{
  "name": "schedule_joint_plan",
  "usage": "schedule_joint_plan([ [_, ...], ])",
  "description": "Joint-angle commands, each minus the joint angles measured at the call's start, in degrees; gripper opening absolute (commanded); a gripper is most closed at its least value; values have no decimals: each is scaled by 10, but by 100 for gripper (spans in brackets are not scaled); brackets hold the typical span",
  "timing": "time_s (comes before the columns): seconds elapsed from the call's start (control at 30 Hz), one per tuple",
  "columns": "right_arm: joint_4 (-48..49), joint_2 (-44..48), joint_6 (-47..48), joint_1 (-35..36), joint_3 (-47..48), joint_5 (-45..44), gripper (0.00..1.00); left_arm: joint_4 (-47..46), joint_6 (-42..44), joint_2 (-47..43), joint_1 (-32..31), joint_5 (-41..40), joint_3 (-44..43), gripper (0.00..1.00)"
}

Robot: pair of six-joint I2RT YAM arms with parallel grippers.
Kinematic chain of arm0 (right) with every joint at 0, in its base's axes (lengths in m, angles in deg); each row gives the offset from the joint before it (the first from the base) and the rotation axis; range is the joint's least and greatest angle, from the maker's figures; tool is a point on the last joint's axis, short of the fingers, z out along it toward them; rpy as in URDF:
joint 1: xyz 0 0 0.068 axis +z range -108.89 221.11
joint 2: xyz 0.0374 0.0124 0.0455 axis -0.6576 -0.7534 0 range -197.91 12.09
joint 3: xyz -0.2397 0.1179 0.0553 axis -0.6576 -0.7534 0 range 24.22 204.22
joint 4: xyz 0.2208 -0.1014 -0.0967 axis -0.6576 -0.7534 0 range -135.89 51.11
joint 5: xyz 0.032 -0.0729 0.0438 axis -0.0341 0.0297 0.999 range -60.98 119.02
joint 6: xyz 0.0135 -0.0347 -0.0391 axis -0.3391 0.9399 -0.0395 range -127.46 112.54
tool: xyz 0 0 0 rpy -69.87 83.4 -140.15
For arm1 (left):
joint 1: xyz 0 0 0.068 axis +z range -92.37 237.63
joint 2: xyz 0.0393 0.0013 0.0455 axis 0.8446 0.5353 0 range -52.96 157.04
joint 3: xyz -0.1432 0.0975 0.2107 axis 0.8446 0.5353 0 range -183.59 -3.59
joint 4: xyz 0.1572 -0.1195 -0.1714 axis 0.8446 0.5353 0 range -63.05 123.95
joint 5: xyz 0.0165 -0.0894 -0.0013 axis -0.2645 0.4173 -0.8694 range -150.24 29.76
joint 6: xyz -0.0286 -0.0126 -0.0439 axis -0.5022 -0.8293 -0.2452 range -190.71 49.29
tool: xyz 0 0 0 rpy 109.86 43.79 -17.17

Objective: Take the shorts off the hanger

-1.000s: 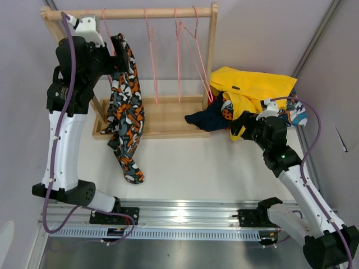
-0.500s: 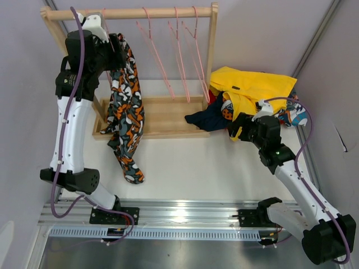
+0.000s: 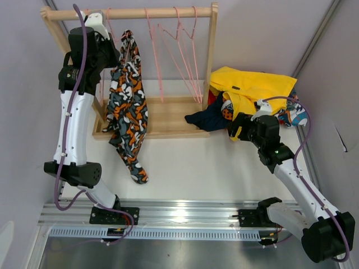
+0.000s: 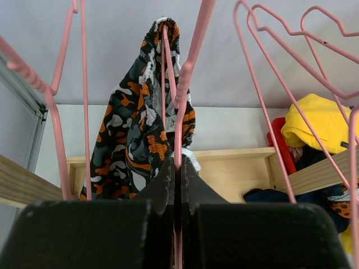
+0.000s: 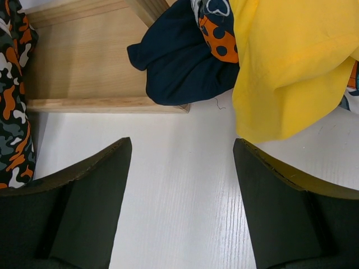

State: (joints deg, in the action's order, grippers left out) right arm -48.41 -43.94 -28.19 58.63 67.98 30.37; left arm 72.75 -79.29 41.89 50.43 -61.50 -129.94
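Left wrist view puts my left end effector [image 4: 176,168] right on the job: its jaws are pressed together on a thin wire of the pink hanger [image 4: 189,67]. The camouflage shorts [image 4: 134,129] are bunched over what looks like the same hanger, near the left end of the wooden rack [image 3: 140,12].

To do this step well, I judge that I should keep the pinch firm so the wire cannot twist. I would steady the hanger away from the rack's left post and free the cloth by drawing it off the wire's open end, not by tugging straight down, since the fabric could snag at the bend.

From the top external view I cannot see that pinch, as my own arm covers it. It does show the shorts' full length, falling past the rack's front edge onto the surface [image 3: 190,162], and the bare hangers [image 3: 179,50] tilted along the rail.

The right wrist view shows my right end effector [image 5: 180,148] spread wide with nothing between its jaws, over the surface just in front of the rack's right corner. The navy shorts [image 5: 179,67] and yellow shorts [image 5: 291,61] lie heaped beside that corner
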Motion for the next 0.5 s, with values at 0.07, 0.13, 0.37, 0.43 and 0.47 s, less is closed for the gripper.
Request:
schedule_joint_plan([
  [0.07,14,3,10,0,27,3,79,12,4,-24,3,26,-32,0],
  [0.13,17,2,10,-1,32,9,79,21,6,-27,3,27,-68,0],
  [0.37,10,13,11,-1,47,14,83,32,0,-58,2,39,-135,0],
  [0.43,5,21,12,0,47,10,93,26,6,-90,1,41,-101,0],
  [0.47,4,27,12,1,47,9,99,25,8,-104,1,39,-88,0],
])
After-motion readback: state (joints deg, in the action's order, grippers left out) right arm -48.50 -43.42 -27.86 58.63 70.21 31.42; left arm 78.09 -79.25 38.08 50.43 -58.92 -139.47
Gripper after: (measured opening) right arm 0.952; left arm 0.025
